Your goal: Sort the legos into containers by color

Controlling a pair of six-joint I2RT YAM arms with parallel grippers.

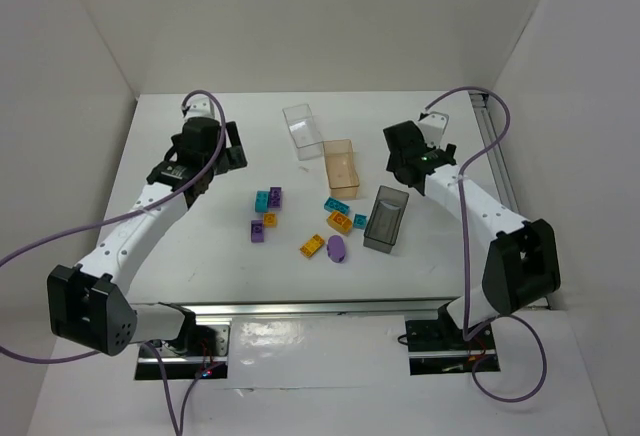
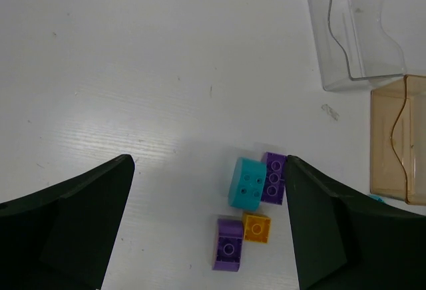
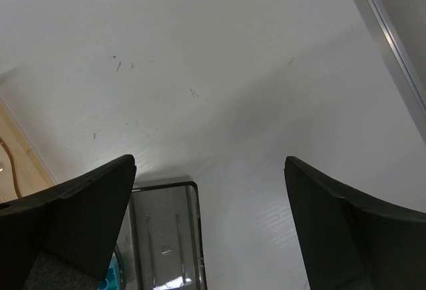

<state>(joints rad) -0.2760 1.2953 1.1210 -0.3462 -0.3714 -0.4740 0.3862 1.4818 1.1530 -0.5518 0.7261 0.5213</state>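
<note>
Loose legos lie mid-table: a teal brick [image 1: 262, 199] beside a purple one [image 1: 275, 196], an orange one [image 1: 269, 219], another purple [image 1: 257, 231], then teal [image 1: 334, 205], orange [image 1: 340, 221], teal [image 1: 360, 221], orange [image 1: 313, 246] and a purple oval [image 1: 337, 248]. The clear bin [image 1: 302, 129], orange bin [image 1: 342, 166] and smoky bin [image 1: 386, 218] look empty. My left gripper [image 1: 213, 159] is open and empty above the table, left of the first cluster; its wrist view shows the teal brick [image 2: 247, 182], purple [image 2: 273, 177], orange [image 2: 256, 227] and purple [image 2: 229, 244]. My right gripper [image 1: 405, 161] is open and empty, above the smoky bin's [image 3: 194, 223] far end.
White walls enclose the table on three sides. A metal rail [image 1: 495, 146] runs along the right edge. The clear bin [image 2: 356, 30] and orange bin [image 2: 399, 140] stand to the right in the left wrist view. Purple cables hang from both arms.
</note>
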